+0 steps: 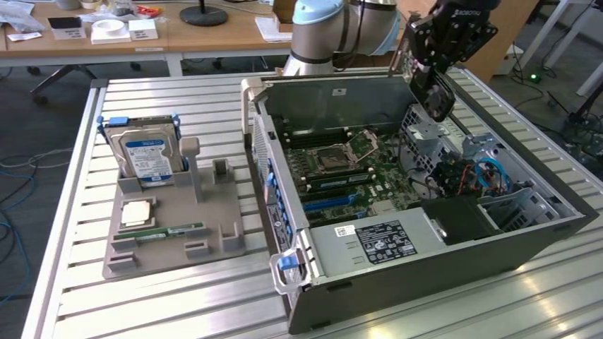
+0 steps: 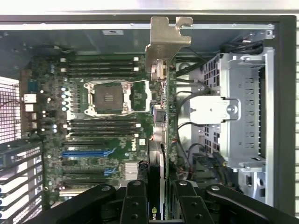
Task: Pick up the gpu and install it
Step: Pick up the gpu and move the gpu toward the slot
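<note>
The claw [image 2: 160, 198] is clamped on the gpu [image 2: 164, 44], holding it edge-on above the open case [image 1: 424, 261]. The case sits by the table's [image 1: 169, 296] edge on the exterior view's right.

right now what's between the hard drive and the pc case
In the exterior view, past the hard drive stand the grey holder's two upright posts, then a narrow strip of bare table before the pc case.

The gpu [image 2: 93, 163] carries an Nvidia logo [image 2: 126, 154] (small, green), and the gripper [image 1: 436, 99] reads Robotiq.
</note>
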You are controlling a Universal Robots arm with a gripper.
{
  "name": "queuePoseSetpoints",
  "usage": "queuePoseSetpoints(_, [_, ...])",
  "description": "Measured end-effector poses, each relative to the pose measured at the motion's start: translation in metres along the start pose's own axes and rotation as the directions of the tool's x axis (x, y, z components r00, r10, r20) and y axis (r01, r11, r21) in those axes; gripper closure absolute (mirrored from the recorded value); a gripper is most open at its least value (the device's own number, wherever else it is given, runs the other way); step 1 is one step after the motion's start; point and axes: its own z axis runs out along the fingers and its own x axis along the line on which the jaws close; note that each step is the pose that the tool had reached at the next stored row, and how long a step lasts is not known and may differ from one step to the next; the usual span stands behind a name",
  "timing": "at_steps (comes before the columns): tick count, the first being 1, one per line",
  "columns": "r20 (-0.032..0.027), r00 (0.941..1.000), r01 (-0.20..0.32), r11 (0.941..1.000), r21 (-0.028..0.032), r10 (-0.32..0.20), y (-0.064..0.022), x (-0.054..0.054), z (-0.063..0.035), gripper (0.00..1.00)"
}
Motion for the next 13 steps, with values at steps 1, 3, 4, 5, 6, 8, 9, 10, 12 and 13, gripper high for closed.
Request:
queuePoseSetpoints(1, [0.0001,1.0000,0.000,1.0000,0.0000,0.000,0.0001,-0.0034,0.0001,0.74])
queuePoseSetpoints(3, [0.0000,1.0000,0.000,1.0000,0.0000,0.000,0.0003,-0.0051,0.0001,0.74])
queuePoseSetpoints(4, [0.0001,1.0000,0.000,1.0000,0.0000,0.000,0.0003,-0.0051,0.0001,0.74])
queuePoseSetpoints(5, [0.0001,1.0000,0.000,1.0000,0.0001,0.000,0.0003,-0.0051,0.0001,0.74])
queuePoseSetpoints(6, [0.0000,1.0000,0.000,1.0000,0.0001,0.000,0.0002,-0.0051,0.0001,0.74])
queuePoseSetpoints(8, [0.0001,1.0000,0.000,1.0000,0.0001,0.000,0.0002,-0.0051,0.0001,0.74])
queuePoseSetpoints(9, [0.0000,1.0000,0.000,1.0000,0.0002,0.000,0.0002,-0.0051,0.0002,0.74])
queuePoseSetpoints(10, [0.0001,1.0000,0.000,1.0000,0.0001,0.000,0.0002,-0.0051,0.0005,0.74])
queuePoseSetpoints(12, [0.0000,1.0000,0.000,1.0000,0.0001,0.000,0.0002,-0.0051,0.0012,0.74])
queuePoseSetpoints(13, [0.0000,1.0000,0.000,1.0000,0.0001,0.000,0.0002,-0.0051,0.0016,0.74])
